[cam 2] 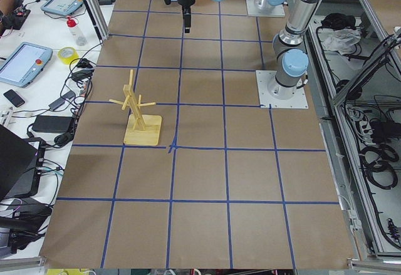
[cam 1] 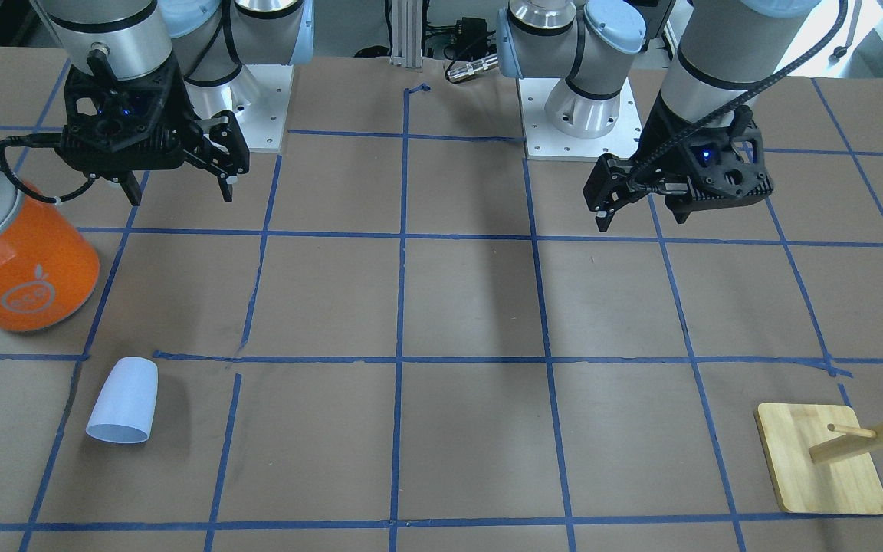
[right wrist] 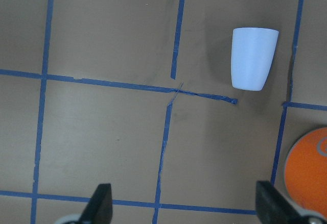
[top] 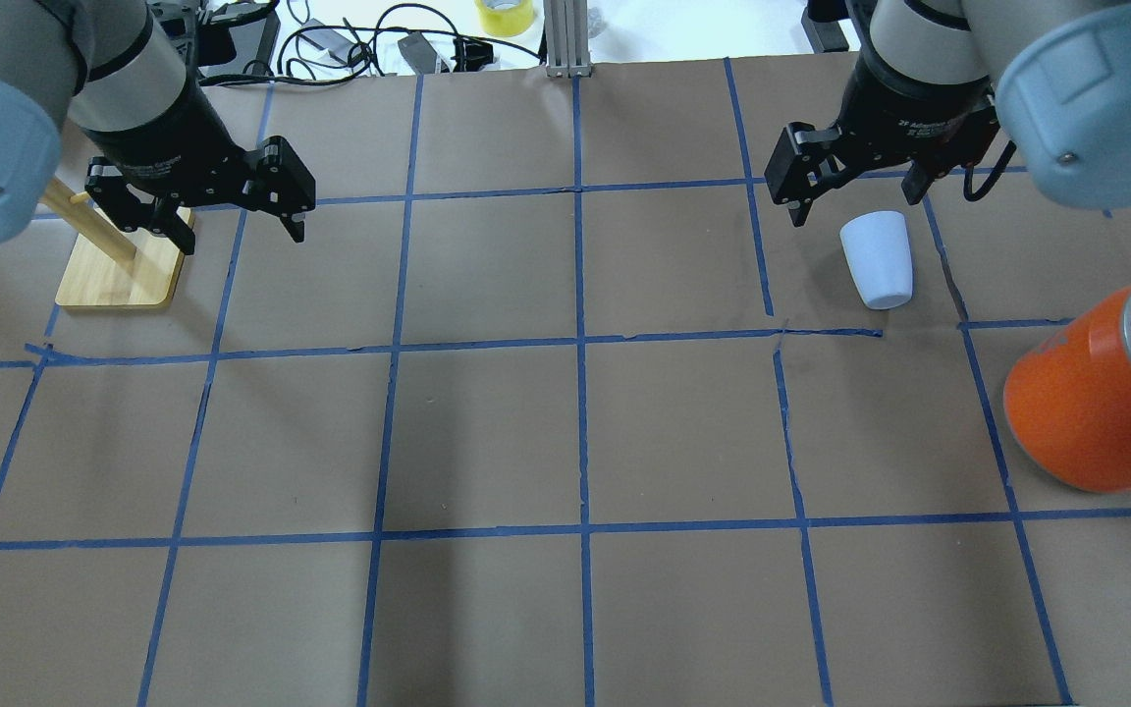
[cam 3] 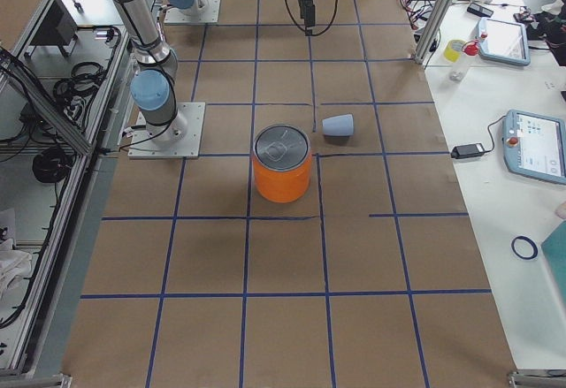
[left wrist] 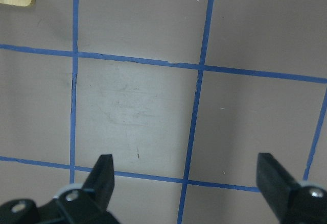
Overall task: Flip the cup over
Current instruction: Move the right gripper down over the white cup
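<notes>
The cup (cam 1: pixel 123 400) is a small pale blue-white tumbler lying on its side on the brown table. It also shows in the overhead view (top: pixel 877 258), the exterior right view (cam 3: pixel 338 125) and the right wrist view (right wrist: pixel 253 58). My right gripper (top: pixel 855 201) is open and empty, raised above the table beside the cup; it also shows in the front view (cam 1: pixel 181 192) and its own wrist view (right wrist: pixel 182 196). My left gripper (top: pixel 237 231) is open and empty, far from the cup, and also shows in the front view (cam 1: pixel 641 218) and its wrist view (left wrist: pixel 185 170).
A large orange can (top: pixel 1096 393) with a silver lid stands near the cup, on the robot's right; it also shows in the front view (cam 1: pixel 24 261). A wooden peg rack on a board (top: pixel 119 270) stands under the left arm. Blue tape lines grid the table.
</notes>
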Action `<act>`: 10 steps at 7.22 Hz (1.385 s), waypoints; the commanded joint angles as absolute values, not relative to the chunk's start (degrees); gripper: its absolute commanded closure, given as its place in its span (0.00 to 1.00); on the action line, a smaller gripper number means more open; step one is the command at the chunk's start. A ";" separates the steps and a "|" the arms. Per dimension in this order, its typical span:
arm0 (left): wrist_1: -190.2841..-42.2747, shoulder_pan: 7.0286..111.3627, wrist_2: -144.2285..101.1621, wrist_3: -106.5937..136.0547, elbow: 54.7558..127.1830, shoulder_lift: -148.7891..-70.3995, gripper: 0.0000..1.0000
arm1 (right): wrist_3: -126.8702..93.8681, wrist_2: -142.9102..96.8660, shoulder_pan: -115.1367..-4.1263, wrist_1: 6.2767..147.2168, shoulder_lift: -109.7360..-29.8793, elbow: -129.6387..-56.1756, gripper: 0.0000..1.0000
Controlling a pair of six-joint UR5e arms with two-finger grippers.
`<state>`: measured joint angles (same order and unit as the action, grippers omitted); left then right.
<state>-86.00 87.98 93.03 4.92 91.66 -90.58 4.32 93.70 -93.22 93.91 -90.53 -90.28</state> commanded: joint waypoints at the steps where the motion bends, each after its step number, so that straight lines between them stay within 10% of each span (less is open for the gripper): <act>1: -86.04 87.98 93.08 4.92 91.67 -90.62 0.00 | 3.96 94.22 -92.47 93.78 -90.44 -90.35 0.00; 10: -85.96 88.07 93.08 5.01 91.76 -90.79 0.00 | 6.83 93.87 -79.82 116.93 -67.27 -90.97 0.00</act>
<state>-85.96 88.06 93.16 4.94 91.76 -90.93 4.55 93.90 -81.89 111.95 -72.00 -90.77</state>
